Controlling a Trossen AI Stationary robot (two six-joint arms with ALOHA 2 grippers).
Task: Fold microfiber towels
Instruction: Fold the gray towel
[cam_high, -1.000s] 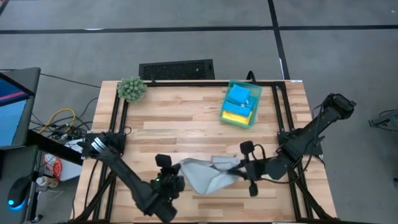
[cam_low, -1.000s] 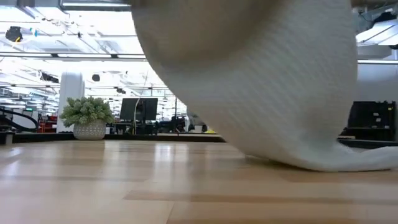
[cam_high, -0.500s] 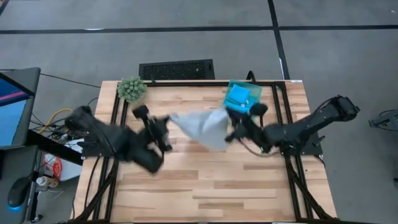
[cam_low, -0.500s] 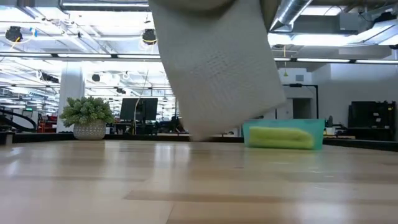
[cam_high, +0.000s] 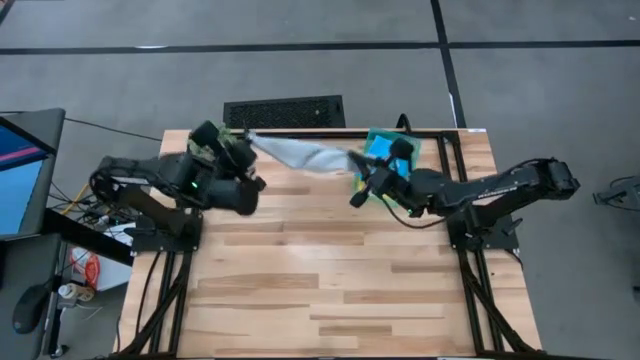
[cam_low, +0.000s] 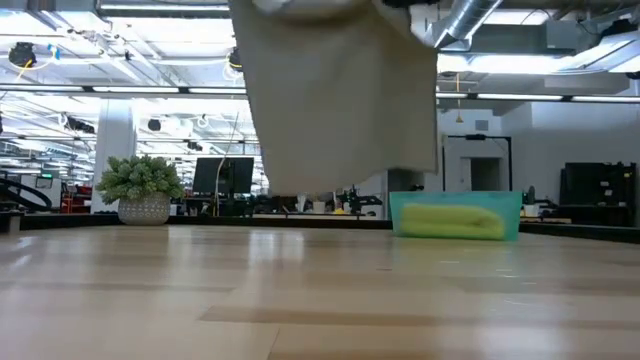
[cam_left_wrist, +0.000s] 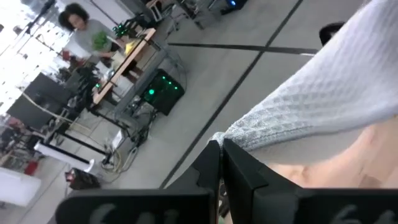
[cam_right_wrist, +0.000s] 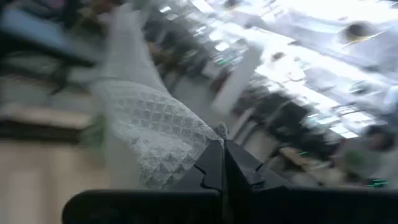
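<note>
Two grippers, left gripper (cam_high: 236, 140) and right gripper (cam_high: 357, 166), each pinch a corner of the grey towel (cam_high: 300, 153), stretched taut above the table's (cam_high: 330, 270) far edge. Uneven pulling could tear a corner free.

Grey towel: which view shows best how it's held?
High view: the grey towel spans between left tool and right tool. Low view shows only its hanging body; each wrist view shows one pinched corner.
</note>
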